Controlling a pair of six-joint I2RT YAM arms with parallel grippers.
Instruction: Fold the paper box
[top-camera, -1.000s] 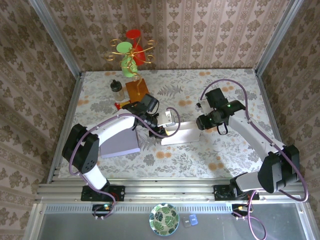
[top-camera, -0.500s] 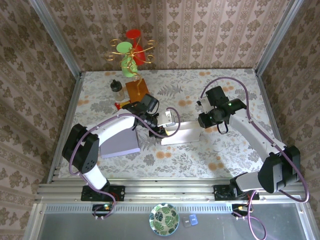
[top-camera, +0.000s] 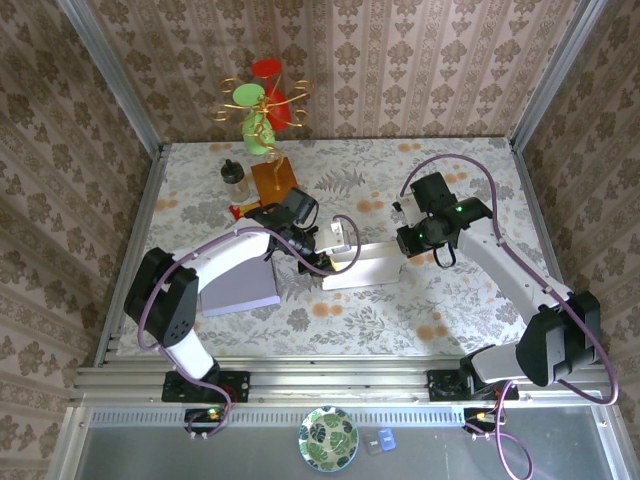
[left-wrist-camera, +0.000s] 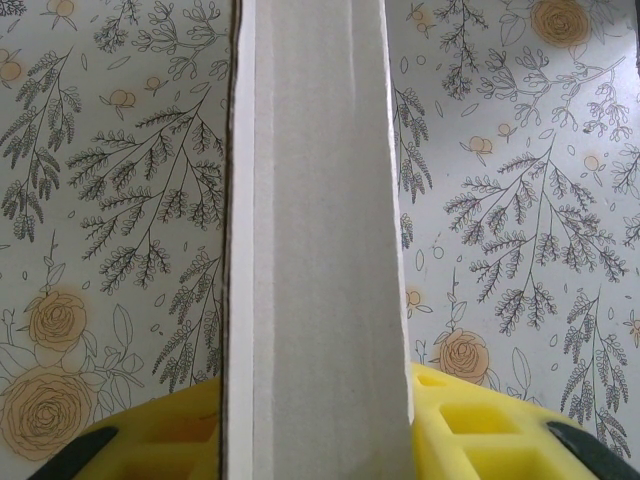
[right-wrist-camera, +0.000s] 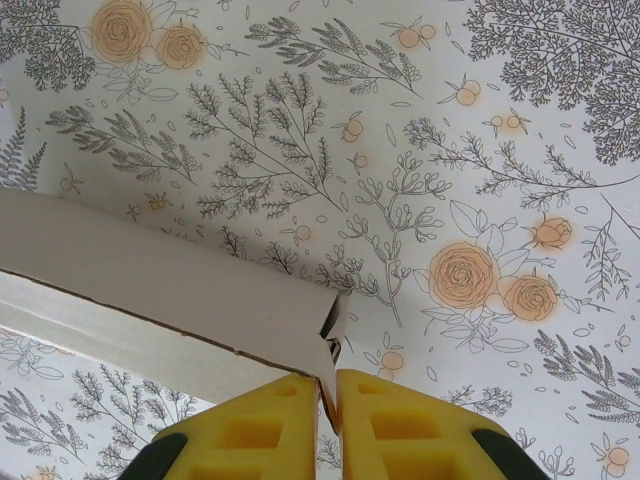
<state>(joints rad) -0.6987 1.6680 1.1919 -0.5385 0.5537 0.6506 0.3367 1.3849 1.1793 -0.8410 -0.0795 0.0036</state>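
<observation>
The paper box (top-camera: 362, 266) is a long white cardboard piece lying across the middle of the table, held at both ends. My left gripper (top-camera: 326, 246) is at its left end. In the left wrist view the box's grey-white panel (left-wrist-camera: 315, 230) runs upright between the two yellow fingers (left-wrist-camera: 470, 430), which are closed against its sides. My right gripper (top-camera: 404, 243) is at the right end. There the yellow fingertips (right-wrist-camera: 270, 425) pinch a thin end flap (right-wrist-camera: 330, 372) of the box (right-wrist-camera: 160, 285), with almost no gap between them.
A purple flat pad (top-camera: 240, 286) lies under the left arm. An orange box (top-camera: 273, 177), a small bottle (top-camera: 236, 180) and a colourful wire stand (top-camera: 262, 108) sit at the back left. Patterned walls and metal posts enclose the flowered table (top-camera: 450, 300).
My right gripper's jaws have closed onto the box's right end flap and the wrist has shifted slightly. The left gripper and the box have stayed where they were.
</observation>
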